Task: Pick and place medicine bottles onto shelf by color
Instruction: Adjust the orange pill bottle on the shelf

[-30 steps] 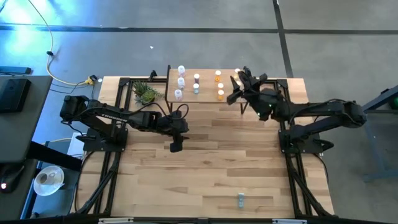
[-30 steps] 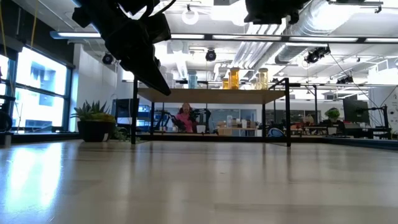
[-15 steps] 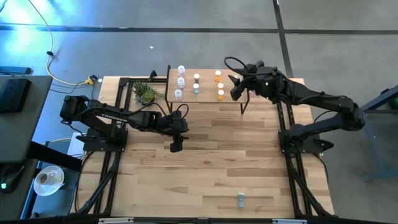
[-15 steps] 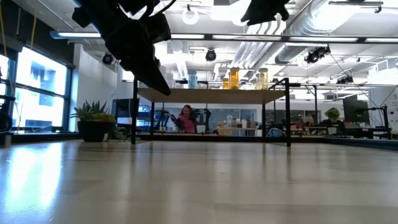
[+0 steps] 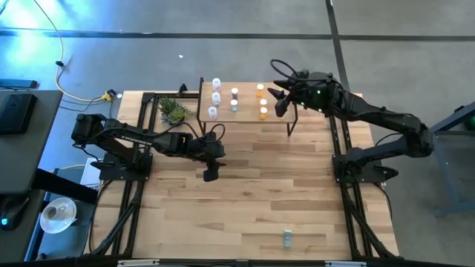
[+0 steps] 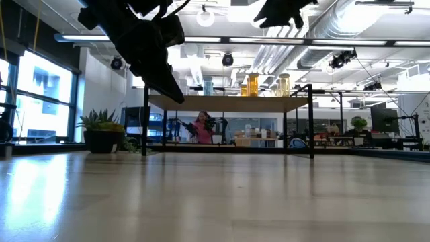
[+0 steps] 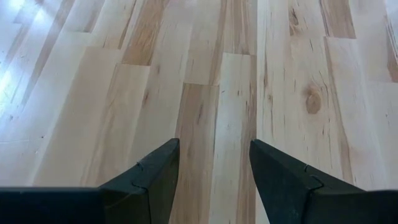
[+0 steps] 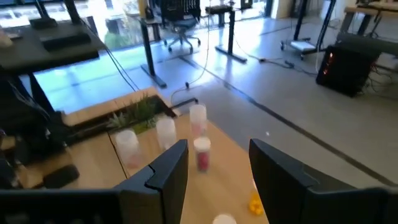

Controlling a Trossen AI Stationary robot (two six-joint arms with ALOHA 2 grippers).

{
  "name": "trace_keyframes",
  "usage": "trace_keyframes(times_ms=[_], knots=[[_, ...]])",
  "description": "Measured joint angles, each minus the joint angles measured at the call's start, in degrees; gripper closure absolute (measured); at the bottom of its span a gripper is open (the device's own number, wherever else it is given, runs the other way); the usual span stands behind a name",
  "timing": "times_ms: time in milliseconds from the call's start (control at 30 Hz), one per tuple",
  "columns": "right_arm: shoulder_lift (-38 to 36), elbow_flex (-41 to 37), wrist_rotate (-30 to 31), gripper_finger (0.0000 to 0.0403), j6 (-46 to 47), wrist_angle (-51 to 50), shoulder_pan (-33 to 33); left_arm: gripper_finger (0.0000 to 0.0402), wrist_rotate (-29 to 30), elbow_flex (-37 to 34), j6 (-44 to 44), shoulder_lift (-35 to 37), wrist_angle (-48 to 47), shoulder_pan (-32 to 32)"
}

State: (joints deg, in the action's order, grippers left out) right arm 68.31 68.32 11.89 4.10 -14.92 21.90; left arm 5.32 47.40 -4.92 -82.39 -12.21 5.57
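Both pairs of jaws stand parted with nothing between them. Above the shelf's (image 5: 245, 113) right edge hangs the right gripper (image 5: 278, 102), raised clear of the board, just beside the orange bottles (image 5: 262, 101). White bottles (image 5: 215, 97) line the shelf's left edge, and a teal and a pink-and-white bottle (image 5: 234, 99) stand between the two groups. One more bottle (image 5: 287, 237) stands well apart, near the tabletop's (image 5: 245, 200) front edge, with bare planks all round it. Left gripper (image 5: 210, 172) hovers over open tabletop in front of the shelf's left end; only bare wood shows beneath its fingers (image 7: 152, 180). A potted plant (image 5: 174, 111) sits just beside the shelf's left edge.
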Motion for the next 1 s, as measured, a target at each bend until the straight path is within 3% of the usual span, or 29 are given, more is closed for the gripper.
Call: trace_keyframes(times_ms=[200,500,1000], knots=[[2.58,3.25,-3.62,0.0240,1.04,-2.13,1.94,0.0216,0.01,0.00,-0.01,0.00,0.02,0.00],[10.48,5.06,-4.27,0.0240,-3.89,-11.95,2.07,0.0216,0.01,0.00,-0.88,0.00,0.00,0.01],[12.81,5.00,-8.98,0.0240,-8.97,-16.17,4.95,0.0216,0.01,0.00,-1.05,0.00,0.00,-0.01]])
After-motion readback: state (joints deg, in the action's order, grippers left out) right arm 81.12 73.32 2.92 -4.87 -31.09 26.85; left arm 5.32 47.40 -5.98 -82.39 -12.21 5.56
